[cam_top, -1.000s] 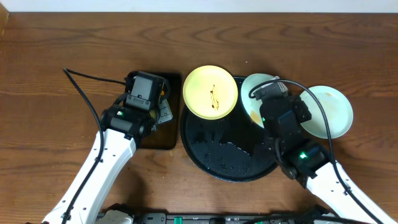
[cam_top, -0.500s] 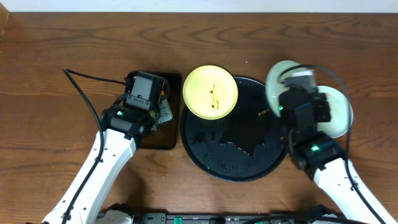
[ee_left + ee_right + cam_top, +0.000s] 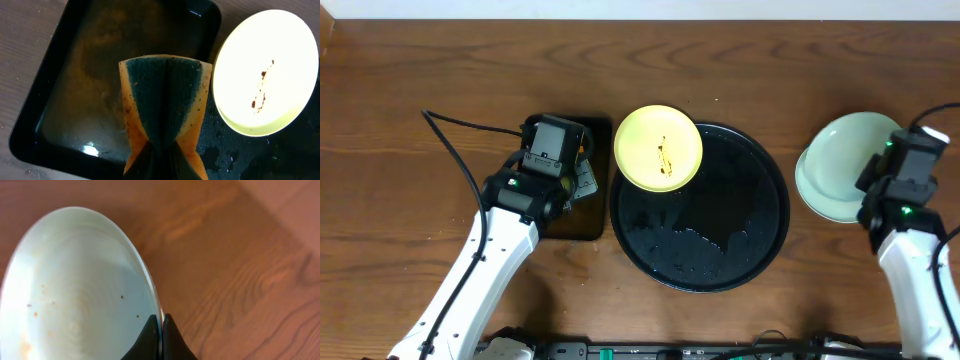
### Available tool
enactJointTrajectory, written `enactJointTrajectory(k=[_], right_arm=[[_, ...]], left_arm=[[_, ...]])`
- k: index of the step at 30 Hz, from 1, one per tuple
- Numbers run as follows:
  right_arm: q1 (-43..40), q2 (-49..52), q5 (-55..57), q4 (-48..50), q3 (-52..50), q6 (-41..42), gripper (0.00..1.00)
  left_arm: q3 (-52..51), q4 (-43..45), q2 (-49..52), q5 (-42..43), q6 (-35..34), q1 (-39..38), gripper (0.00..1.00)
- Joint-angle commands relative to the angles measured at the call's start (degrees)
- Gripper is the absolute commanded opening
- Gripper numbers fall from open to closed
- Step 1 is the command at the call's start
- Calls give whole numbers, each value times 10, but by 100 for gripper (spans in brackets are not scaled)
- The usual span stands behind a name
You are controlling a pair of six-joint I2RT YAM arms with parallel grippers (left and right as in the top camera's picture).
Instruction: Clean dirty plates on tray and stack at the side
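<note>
The pale yellow plate (image 3: pixel 660 148) with a brown smear lies on the upper left rim of the round black tray (image 3: pixel 760 235); it also shows in the left wrist view (image 3: pixel 265 70). My right gripper (image 3: pixel 876 190) is shut on the rim of a mint-blue plate (image 3: pixel 837 165), held over the table right of the tray. In the right wrist view my fingers (image 3: pixel 161 326) pinch that plate (image 3: pixel 75 290), which has faint brown specks. The other mint-blue plate is partly hidden beneath it. My left gripper (image 3: pixel 575 170) is shut on an orange and green sponge (image 3: pixel 165 97).
A small dark rectangular tray (image 3: pixel 592 228) with wet film lies left of the round tray, under my left gripper; it also shows in the left wrist view (image 3: pixel 75 75). The round tray's surface is wet (image 3: pixel 240 155). A black cable (image 3: pixel 460 125) runs at far left.
My right gripper lifted the mint-blue plate off the tray's right side and carried it right, over where the other mint-blue plate lay. The left arm has not moved.
</note>
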Motion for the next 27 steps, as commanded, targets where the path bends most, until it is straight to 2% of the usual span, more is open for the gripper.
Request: enactJointTrajectory(k=[1, 3, 5, 8, 13, 15, 23, 27], right_arm=[[-36, 43, -63, 8, 11, 37, 1], [-45, 64, -71, 12, 11, 37, 3], [-47, 74, -90, 21, 11, 37, 18], [-44, 65, -160, 42, 14, 36, 30], [-6, 49, -356, 45, 38, -1, 33], [25, 49, -412, 46, 41, -3, 38], [210, 90, -412, 75, 42, -28, 50], [265, 147, -396, 129, 42, -5, 50]], left_arm=[[1, 0, -4, -11, 8, 3, 8], [1, 0, -4, -11, 8, 3, 8], [1, 1, -4, -11, 8, 3, 8], [1, 3, -4, -11, 8, 3, 8], [1, 7, -4, -11, 8, 3, 8], [1, 8, -3, -11, 11, 3, 8], [1, 24, 17, 1, 41, 2, 8], [1, 30, 30, 5, 47, 2, 8]])
